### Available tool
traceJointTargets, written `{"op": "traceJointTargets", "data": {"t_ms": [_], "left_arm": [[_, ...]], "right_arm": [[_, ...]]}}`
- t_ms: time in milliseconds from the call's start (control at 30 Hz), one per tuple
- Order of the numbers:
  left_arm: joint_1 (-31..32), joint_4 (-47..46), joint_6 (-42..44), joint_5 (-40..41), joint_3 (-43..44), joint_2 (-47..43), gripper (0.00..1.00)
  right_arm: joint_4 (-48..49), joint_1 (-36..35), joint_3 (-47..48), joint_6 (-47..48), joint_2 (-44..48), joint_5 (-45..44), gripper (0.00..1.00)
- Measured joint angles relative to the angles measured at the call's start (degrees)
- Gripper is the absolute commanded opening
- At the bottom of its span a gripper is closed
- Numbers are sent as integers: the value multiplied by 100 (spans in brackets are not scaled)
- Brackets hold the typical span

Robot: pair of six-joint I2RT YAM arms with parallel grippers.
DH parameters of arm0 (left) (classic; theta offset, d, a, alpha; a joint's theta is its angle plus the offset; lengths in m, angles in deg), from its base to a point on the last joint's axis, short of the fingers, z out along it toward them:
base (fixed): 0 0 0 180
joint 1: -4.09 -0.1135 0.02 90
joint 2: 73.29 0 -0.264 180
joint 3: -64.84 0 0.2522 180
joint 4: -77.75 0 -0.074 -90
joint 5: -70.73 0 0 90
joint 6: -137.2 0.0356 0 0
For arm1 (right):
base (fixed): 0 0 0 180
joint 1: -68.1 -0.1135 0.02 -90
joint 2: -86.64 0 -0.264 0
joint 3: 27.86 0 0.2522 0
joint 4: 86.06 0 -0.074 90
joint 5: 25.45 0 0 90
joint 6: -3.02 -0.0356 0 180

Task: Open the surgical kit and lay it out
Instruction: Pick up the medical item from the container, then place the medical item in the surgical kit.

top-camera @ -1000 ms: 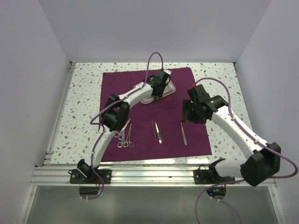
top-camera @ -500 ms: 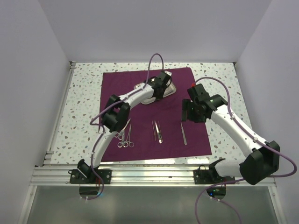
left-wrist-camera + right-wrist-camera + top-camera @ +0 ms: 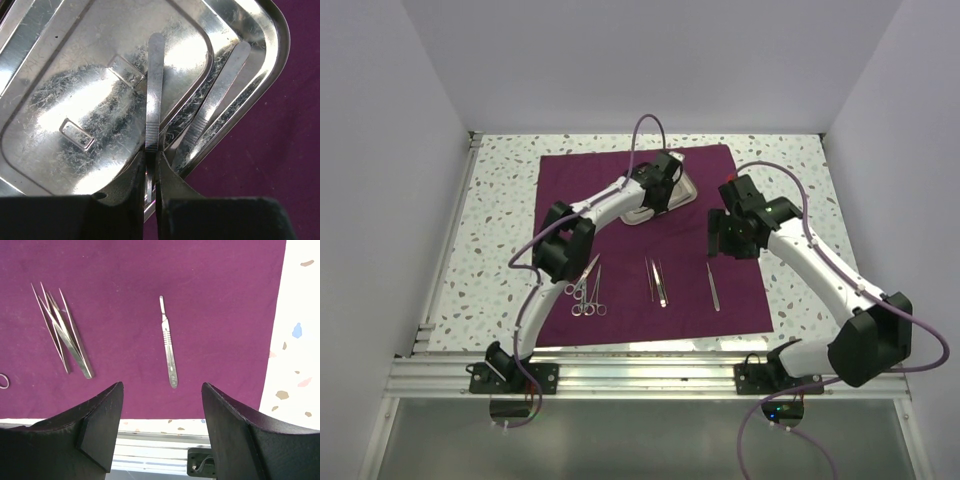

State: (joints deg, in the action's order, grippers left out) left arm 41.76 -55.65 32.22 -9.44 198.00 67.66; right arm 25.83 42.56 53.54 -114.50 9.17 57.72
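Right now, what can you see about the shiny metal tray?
The tray is shiny, scratched steel, rectangular with rounded corners and a raised rim. Its middle panel has two small loops. It lies flat on the purple cloth, toward the far edge. Two slim silver tools rest on it: the left gripper pinches the middle tool, and the side tool lies alongside.

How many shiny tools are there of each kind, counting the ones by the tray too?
Ring-handled tools: 3
Tweezers: 3
Flat ribbed handles: 3 (1 on the cloth, 1 lying in the tray, 1 pinched by the left gripper)
Total: 9 tools
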Motion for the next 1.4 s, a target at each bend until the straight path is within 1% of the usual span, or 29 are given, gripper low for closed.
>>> {"op": "traceJointTargets", "data": {"t_ms": [467,867,967,1133,1267,1400], "left_arm": [[-46,997,-411,-970,304,-116,0],[-205,973,-772,-1567,273,-761,0],[-221,857,-933,-1683,-81,-984,0],[-31,708,-1582,-1617,-1307,-1657,0],[442,599,-2426,-1362,-2103,-2157,0],[999,485,-3209,-1145,-2277,-2387,0]], "right_arm": [[166,4,164,17,-326,190,68],[210,7,168,20,-326,229,68],[203,7,170,39,-326,177,68],[85,46,348,37,-258,-284,71],[-44,109,490,-140,201,-907,72],[-105,129,570,-293,796,-1314,72]]}}
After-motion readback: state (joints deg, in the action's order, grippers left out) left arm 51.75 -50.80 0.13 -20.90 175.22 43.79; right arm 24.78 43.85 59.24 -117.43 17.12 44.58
